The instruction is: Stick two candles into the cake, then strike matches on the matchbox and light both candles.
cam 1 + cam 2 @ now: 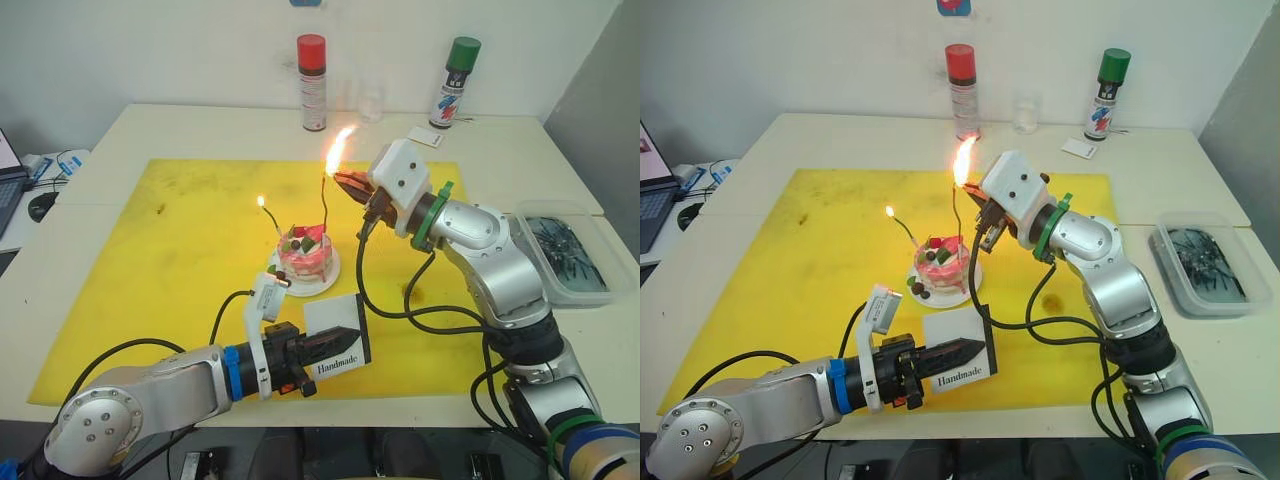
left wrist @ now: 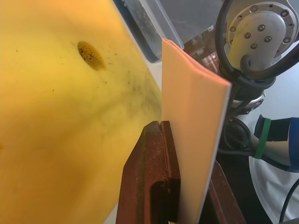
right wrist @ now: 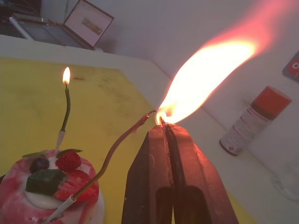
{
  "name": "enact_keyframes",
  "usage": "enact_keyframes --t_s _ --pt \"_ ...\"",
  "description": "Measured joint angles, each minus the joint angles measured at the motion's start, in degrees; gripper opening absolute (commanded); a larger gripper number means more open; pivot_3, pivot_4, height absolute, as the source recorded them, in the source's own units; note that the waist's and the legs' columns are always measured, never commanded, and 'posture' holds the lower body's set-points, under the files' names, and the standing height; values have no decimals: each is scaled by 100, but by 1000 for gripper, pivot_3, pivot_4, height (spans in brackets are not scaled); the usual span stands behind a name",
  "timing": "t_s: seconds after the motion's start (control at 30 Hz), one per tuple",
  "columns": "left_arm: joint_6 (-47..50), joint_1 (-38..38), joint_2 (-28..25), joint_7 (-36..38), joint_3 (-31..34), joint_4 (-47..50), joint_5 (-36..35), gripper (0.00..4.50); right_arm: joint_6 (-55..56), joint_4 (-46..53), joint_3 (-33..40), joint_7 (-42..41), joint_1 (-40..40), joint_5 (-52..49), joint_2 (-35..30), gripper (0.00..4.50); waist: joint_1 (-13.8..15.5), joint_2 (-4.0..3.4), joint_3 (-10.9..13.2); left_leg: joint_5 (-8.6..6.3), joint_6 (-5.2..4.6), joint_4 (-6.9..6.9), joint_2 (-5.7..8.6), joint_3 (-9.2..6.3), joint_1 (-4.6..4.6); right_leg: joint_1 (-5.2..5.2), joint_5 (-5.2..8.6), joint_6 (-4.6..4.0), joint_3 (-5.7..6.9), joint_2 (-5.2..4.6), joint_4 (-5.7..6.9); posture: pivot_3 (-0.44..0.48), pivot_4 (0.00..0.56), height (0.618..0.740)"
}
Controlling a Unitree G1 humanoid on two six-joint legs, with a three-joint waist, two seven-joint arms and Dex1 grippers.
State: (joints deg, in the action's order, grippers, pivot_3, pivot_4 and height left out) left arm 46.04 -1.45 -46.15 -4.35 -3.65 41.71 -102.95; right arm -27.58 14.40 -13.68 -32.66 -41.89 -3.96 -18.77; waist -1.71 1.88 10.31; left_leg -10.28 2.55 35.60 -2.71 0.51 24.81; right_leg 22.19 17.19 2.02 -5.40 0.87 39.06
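I count two candles, one cake, one matchbox, two spray cans, one tray.

The word "Handmade" is printed in black on the white matchbox, while the labels on the two spray cans at the table's far edge are unreadable.

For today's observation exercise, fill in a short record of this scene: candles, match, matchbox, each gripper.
candles: both stuck in cake; left candle lit, right candle unlit at tip
match: burning with a big flame beside right candle's tip
matchbox: held on edge above mat
left gripper: shut on matchbox
right gripper: shut on match
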Motion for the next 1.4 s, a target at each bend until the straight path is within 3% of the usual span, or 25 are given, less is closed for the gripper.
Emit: enact_keyframes --t_s 0.97,1.27,1.4 --pt "-16 -155 -5 4 -62 0 5 0 -90 -46 1 5 71 46 86 25 -2 0 0 0 0 -4 0 2 0 3 1 0 -2 -1 -2 0 150 740" --pt "-13 -119 -8 49 -65 1 91 0 -814 467 375 33 656 -152 -208 25 2 -1 1 0 0 -12 1 3 0 4 2 -1 -3 -2 -5 0 150 740" --pt "-9 -33 -7 134 -74 8 228 0 -808 1073 943 0 1558 -355 -624 25 26 1 0 0 1 -25 4 3 1 5 14 6 -2 -9 -10 0 150 740"
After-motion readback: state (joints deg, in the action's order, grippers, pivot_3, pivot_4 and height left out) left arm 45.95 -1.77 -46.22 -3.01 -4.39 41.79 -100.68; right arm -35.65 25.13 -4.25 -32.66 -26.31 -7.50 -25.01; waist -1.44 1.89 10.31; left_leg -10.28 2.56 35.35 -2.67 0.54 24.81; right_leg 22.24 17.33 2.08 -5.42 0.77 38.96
